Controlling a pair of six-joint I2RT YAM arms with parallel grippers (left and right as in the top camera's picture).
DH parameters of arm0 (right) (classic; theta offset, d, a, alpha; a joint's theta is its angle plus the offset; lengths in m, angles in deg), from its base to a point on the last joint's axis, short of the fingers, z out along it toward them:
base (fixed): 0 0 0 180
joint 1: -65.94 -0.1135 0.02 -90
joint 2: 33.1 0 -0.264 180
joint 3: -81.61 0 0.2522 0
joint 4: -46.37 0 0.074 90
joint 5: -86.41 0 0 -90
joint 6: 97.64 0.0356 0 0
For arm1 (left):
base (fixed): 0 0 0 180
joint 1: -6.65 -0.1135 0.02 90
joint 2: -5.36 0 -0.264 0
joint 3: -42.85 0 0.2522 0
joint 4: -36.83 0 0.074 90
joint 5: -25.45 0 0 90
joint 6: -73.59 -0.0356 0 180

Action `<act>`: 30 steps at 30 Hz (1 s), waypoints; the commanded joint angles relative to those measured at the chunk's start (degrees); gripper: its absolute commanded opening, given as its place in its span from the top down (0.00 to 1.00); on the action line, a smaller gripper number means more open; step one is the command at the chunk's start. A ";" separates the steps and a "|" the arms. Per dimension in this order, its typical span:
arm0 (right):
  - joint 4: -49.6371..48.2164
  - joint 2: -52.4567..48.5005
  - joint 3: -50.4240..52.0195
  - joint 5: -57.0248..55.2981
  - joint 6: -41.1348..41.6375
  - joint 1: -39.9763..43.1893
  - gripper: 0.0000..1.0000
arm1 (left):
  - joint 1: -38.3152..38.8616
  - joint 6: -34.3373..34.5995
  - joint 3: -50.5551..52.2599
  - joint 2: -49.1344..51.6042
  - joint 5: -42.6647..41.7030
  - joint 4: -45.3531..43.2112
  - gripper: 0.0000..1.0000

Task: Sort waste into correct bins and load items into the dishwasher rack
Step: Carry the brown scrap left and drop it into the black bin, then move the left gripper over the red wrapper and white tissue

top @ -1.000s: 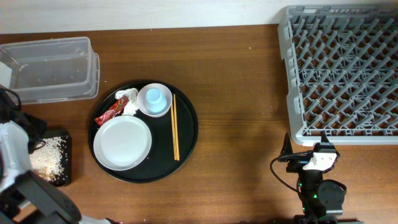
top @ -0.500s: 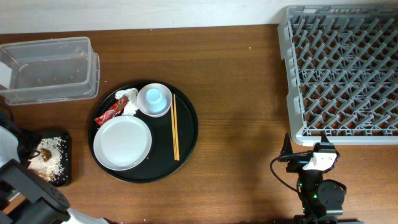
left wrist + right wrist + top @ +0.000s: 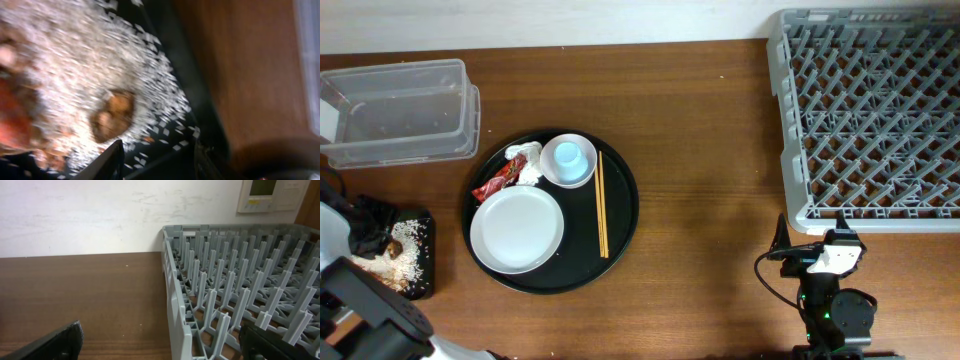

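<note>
The flat black tray (image 3: 420, 270) at the left edge holds pale rice scraps (image 3: 75, 65), a small brown food lump (image 3: 114, 112) and a blurred orange piece (image 3: 12, 122). My left gripper (image 3: 368, 238) hangs over the tray's back edge; in the left wrist view (image 3: 157, 162) its jaws are open and empty. The clear tub (image 3: 400, 110) stands behind. The white plate (image 3: 517, 230), the light blue cup (image 3: 569, 158) inside the small white bowl (image 3: 549, 172), the chopsticks (image 3: 601, 205), the red wrapper (image 3: 493, 184) and the tissue (image 3: 528, 166) lie on the round black tray (image 3: 620, 215). My right gripper (image 3: 820, 258) is open and empty by the grey rack (image 3: 875, 110).
The rack's near left corner (image 3: 175, 305) fills the right half of the right wrist view, between the open fingers (image 3: 165, 347). Bare brown tabletop (image 3: 710, 150) lies between the round tray and the rack. A white wall runs behind the table.
My left arm stayed over the flat black tray, and the brown lump now shows on the rice. The left gripper has come down over the tray's back edge. The right arm is still.
</note>
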 commanded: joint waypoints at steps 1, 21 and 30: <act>0.44 0.48 0.26 -0.70 0.00 0.37 0.02 | 4.33 -1.36 -0.92 -8.33 -4.20 0.09 0.55; 0.44 0.48 0.26 -0.72 0.00 0.37 0.02 | 51.98 -15.93 -0.92 -12.96 6.16 -4.85 0.02; 0.44 0.48 0.26 -0.70 0.00 0.37 0.02 | 52.76 -15.93 -0.81 -12.94 -4.66 -1.20 0.19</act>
